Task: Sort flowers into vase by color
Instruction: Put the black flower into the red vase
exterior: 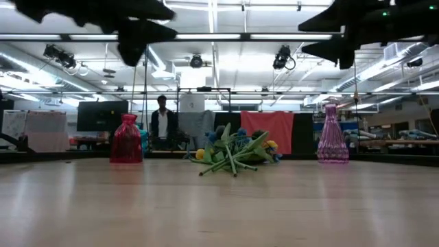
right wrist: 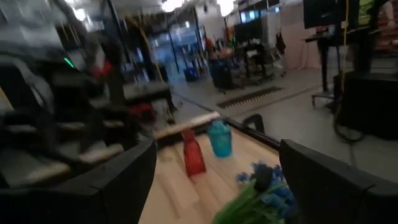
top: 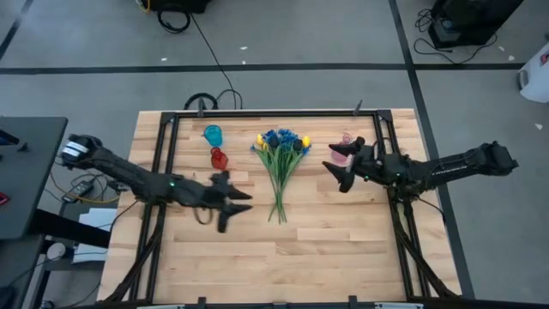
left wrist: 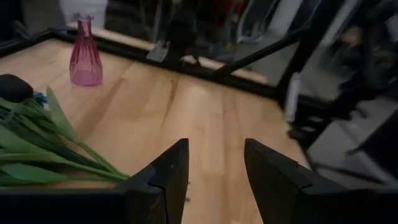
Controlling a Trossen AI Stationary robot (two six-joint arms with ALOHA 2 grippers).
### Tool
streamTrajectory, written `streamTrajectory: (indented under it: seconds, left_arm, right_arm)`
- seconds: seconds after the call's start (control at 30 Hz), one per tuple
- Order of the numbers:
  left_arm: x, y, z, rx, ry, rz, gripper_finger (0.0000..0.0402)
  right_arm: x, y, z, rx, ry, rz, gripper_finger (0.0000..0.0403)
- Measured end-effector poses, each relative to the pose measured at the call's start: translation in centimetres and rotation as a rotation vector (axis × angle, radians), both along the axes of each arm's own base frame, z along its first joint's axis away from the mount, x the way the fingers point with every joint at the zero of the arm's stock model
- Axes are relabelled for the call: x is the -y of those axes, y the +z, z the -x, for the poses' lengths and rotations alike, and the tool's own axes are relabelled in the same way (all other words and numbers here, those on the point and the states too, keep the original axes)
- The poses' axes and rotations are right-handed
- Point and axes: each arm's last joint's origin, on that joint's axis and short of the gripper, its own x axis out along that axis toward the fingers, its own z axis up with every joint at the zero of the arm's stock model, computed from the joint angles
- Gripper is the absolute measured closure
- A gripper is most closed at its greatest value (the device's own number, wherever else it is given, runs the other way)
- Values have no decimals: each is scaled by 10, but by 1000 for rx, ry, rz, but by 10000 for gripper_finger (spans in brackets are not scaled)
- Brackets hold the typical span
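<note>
The flowers (top: 281, 167) are lying bunched mid-table between the left gripper (top: 230, 206) and right gripper (top: 336, 172), both hovering with jaws spread, holding nothing. The pink vase (exterior: 333, 143) is standing partly hidden beneath the right arm overhead. The near-black tulips are proving hard to make out.

Two dark, near-black jointed arms are recorded. A white band is borne at the left arm's base and a small green light midway. Pointed, tapering black fingers (left wrist: 270, 180) are fitted.

flowers (top: 280, 165) just lying flat in one loose bunch mid-table; blue, yellow and dark heads fanned toward the far edge; thin green stems gathered, pointing to the near side
</note>
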Motion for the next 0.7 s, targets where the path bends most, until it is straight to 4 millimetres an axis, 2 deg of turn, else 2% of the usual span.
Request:
streamTrajectory:
  seconds: [0.17, 0.3, 0.53, 0.7]
  left_arm:
    - [6, -8, -49, -123, 147, -48, 241]
    - [-3, -25, -78, -205, 265, 33, 241]
    - [-37, -72, -107, -324, 447, 198, 241]
    - [-50, -86, -120, -342, 509, 232, 237]
  right_arm:
    - [1, 11, -14, -44, -77, 59, 56]
    - [2, 25, -17, -23, -95, 101, 56]
    - [-5, 22, -18, -51, -60, 135, 56]
    - [-8, 13, -18, -87, -42, 164, 56]
